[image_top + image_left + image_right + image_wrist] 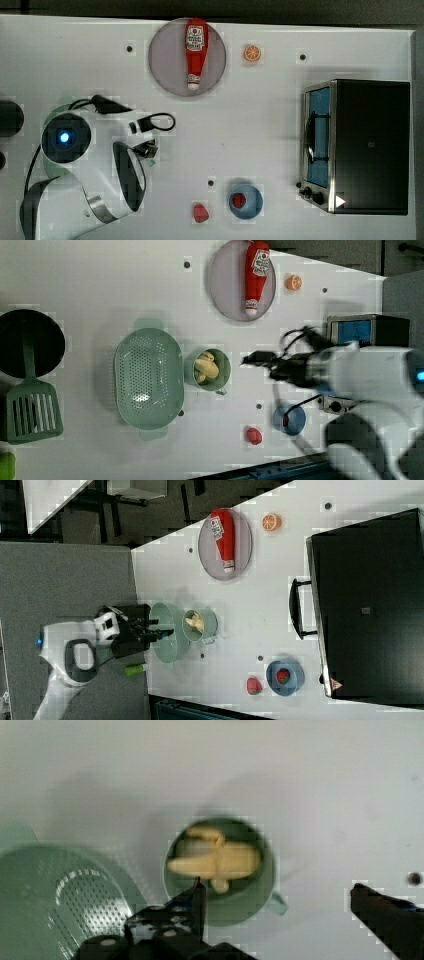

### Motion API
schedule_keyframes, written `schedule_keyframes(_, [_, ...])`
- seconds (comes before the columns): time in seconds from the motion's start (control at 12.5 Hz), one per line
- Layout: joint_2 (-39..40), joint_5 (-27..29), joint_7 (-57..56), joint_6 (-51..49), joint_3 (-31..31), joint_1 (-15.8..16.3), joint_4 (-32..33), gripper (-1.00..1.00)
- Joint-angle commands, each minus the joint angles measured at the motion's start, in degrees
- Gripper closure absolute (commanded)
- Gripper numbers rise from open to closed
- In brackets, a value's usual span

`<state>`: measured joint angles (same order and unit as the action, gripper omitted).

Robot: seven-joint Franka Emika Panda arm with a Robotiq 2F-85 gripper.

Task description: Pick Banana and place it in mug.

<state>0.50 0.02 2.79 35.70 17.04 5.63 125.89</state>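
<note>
Banana (216,861) lies inside mug (260,895), beside basket (147,376); my pincer (277,897) hangs above mug rim, jaws spread wide, holding nothing; placement looks done; only retreat left, I judge.

White arm (370,372) bent at the elbow, fingers (192,902) spread wide, holding nothing

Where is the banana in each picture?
Top view: hidden, the arm covers that spot.
Left view: the banana lies inside the mug, just right of the green basket, near the middle.
Right view: in the mug, right of the basket, middle-left of the picture.
Wrist view: in the mug, beyond the open jaws.
Shared landmark: the ketchup bottle on its plate.
</note>
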Motion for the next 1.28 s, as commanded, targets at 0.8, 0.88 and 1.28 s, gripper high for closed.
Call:
schedule_keyframes(0.8, [-9.1,-0.8,2.2,-34.5,-21.7,-4.2,-25.9,-1.00])
schedule_keyframes(0.88, [-9.0,-0.8,2.2,-33.7,-21.8,-4.2,-25.9,-1.00])
schedule_keyframes(1.28, [-8.2,-0.8,2.2,-33.0,-21.8,-4.1,-25.6,-1.00])
